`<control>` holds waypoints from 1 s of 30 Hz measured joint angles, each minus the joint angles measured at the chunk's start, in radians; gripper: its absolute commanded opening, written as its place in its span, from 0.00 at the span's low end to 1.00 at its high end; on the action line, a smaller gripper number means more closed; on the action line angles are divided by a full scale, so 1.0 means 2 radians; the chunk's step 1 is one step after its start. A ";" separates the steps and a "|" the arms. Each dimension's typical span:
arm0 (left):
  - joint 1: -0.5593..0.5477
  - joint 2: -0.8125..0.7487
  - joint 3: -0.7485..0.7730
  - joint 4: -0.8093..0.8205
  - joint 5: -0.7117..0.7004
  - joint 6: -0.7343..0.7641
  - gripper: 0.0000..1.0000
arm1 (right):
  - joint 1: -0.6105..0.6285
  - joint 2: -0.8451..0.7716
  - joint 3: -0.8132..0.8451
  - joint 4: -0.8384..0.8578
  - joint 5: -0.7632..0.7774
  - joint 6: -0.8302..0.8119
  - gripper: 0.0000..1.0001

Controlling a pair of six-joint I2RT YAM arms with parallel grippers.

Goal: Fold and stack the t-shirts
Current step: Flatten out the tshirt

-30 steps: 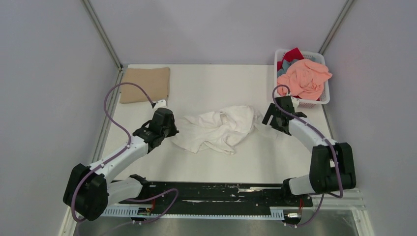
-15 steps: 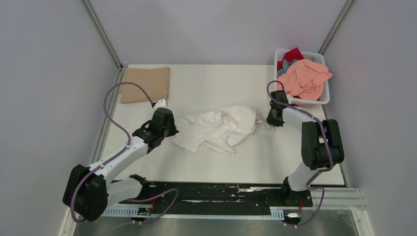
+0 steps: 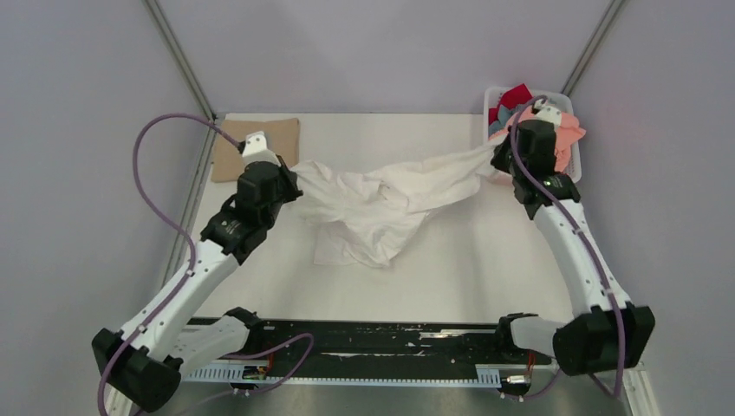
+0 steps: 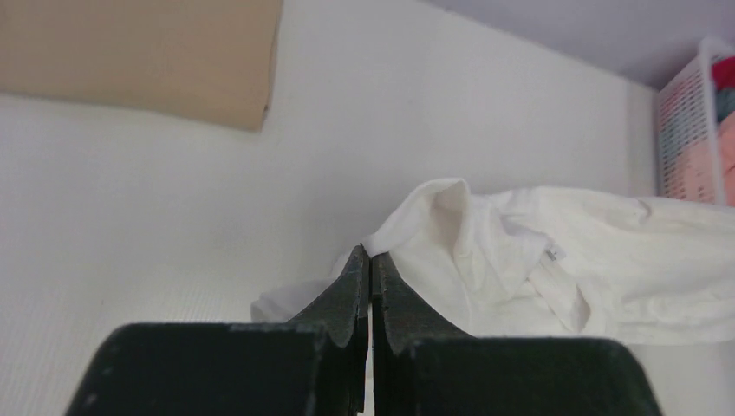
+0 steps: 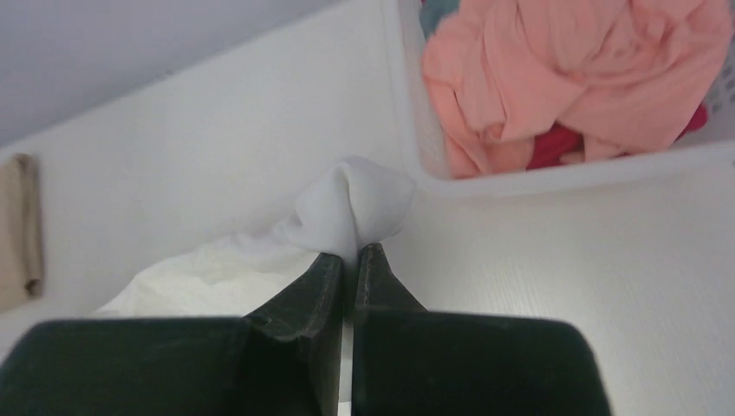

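Over mid-table | left pincer (image 4: 370, 257) and right pincer (image 5: 348, 256) pinch white t-shirt (image 3: 373, 208) | basket (image 5: 520, 180) partly hidden by right arm (image 3: 572, 243)

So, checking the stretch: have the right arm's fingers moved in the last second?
Yes. The right fingers, shut on the white t-shirt, went from mid-table back to the far-right basket.

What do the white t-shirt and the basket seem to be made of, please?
The white t-shirt: soft matte cloth, likely cotton; it creases and sags in folds. The basket: rigid white plastic by the look, smooth, with a moulded lattice wall.
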 measured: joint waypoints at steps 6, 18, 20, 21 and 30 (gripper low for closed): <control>0.000 -0.112 0.064 0.002 -0.002 0.034 0.00 | 0.001 -0.159 0.058 0.002 -0.013 -0.036 0.00; 0.000 -0.257 0.221 0.001 0.074 0.090 0.00 | 0.001 -0.293 0.238 0.000 -0.067 -0.075 0.00; 0.000 -0.267 0.244 0.002 0.094 0.095 0.00 | 0.001 -0.300 0.263 0.000 -0.078 -0.078 0.00; 0.000 -0.270 0.256 0.002 0.103 0.098 0.00 | 0.001 -0.303 0.274 0.000 -0.083 -0.080 0.00; 0.000 -0.244 0.275 0.015 0.081 0.128 0.00 | 0.001 -0.281 0.294 0.005 -0.092 -0.089 0.00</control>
